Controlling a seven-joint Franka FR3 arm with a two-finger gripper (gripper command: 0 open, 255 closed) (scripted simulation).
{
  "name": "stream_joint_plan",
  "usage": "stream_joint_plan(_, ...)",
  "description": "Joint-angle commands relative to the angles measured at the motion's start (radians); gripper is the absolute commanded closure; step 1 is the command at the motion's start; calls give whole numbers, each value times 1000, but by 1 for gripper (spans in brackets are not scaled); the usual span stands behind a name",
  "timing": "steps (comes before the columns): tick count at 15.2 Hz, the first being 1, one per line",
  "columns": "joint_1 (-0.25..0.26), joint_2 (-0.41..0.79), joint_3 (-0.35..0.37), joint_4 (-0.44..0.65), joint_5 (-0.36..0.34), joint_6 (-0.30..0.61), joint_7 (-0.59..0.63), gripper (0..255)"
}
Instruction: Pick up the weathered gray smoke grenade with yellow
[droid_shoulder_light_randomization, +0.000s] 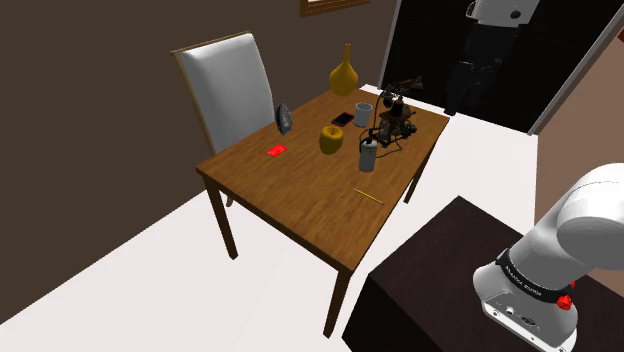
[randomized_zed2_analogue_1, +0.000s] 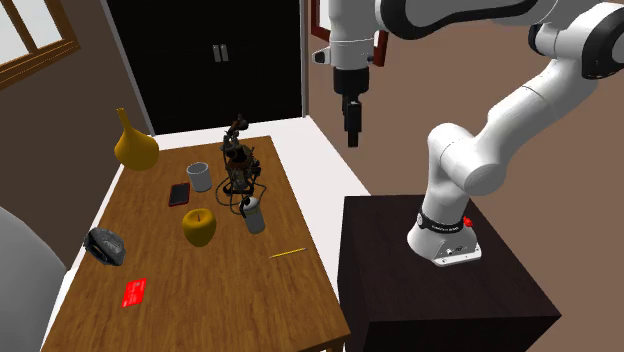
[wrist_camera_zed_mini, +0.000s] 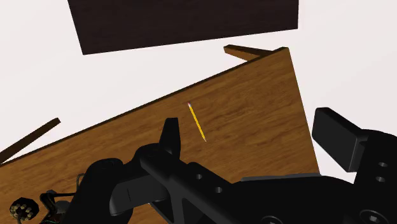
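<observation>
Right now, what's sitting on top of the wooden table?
Yellow vase, white mug, dark phone, yellow apple, gray canister, dark tangled gadget, dark gray object, red card, yellow pencil. Whatever lies beneath them is covered.

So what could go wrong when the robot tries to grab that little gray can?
The gray smoke grenade stands close beside a dark tangle of wires and gears, so the open hand, high above the table, might snag that coming down. The grenade is also narrow and upright, so a bump from one finger could tip it and roll it toward the yellow apple.
</observation>
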Motion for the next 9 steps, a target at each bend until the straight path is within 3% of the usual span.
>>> stream_joint_plan(1, 0, 0, 0, 0, 0, 0, 0, 0)
stream_joint_plan(9, -21, 259, -52, 10, -39, 231, -72, 0)
